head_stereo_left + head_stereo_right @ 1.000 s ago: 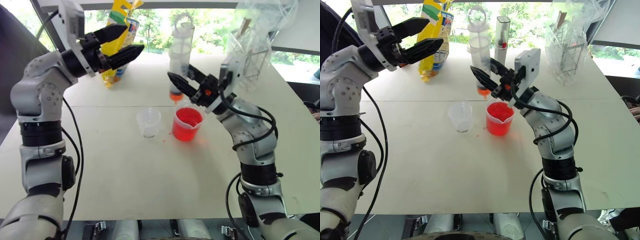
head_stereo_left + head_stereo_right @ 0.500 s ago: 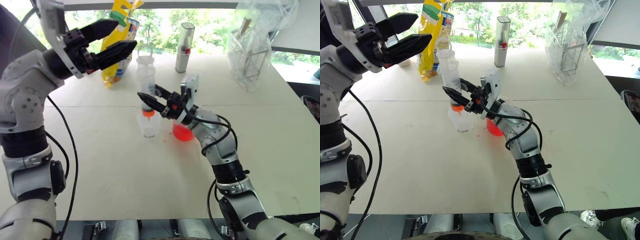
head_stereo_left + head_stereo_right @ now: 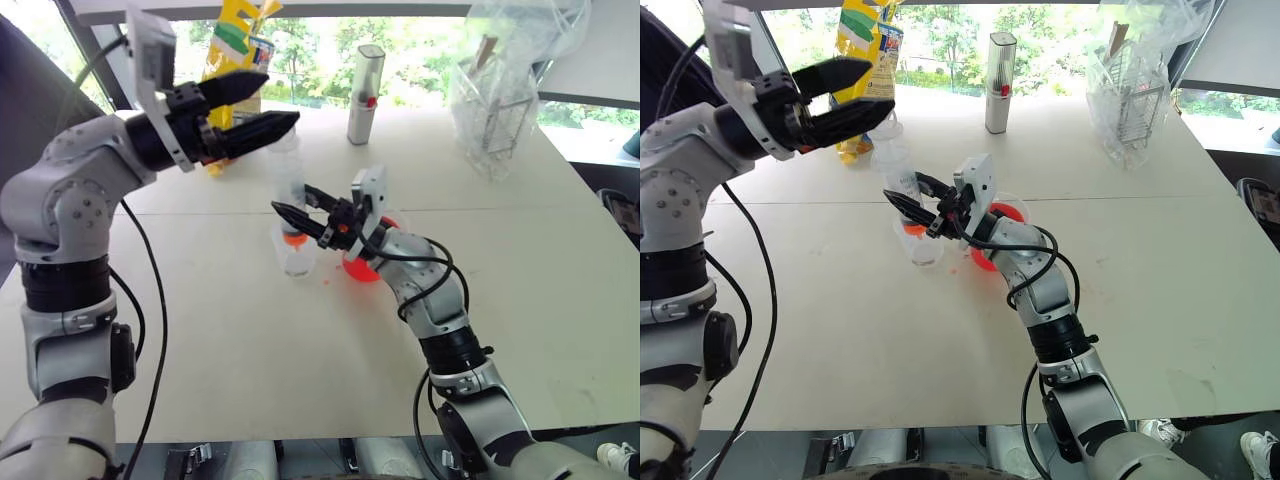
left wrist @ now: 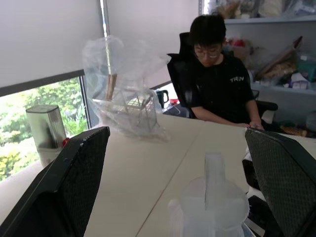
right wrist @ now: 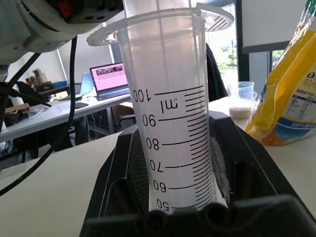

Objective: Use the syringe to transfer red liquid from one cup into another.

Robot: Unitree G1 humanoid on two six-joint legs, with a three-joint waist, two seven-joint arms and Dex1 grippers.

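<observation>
The left tool [image 3: 262, 105], fingers spread wide, hovers above the plunger, apparently positioned to press it, while the right tool [image 3: 306, 213] clamps the syringe [image 3: 290, 190] upright over the small clear cup [image 3: 296, 256], beside the red beaker [image 3: 362, 265] on the table [image 3: 300, 350].

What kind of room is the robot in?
Probably an office used as a robot lab: a long white table by big windows, a person at a desk, and an open laptop on another desk.
</observation>
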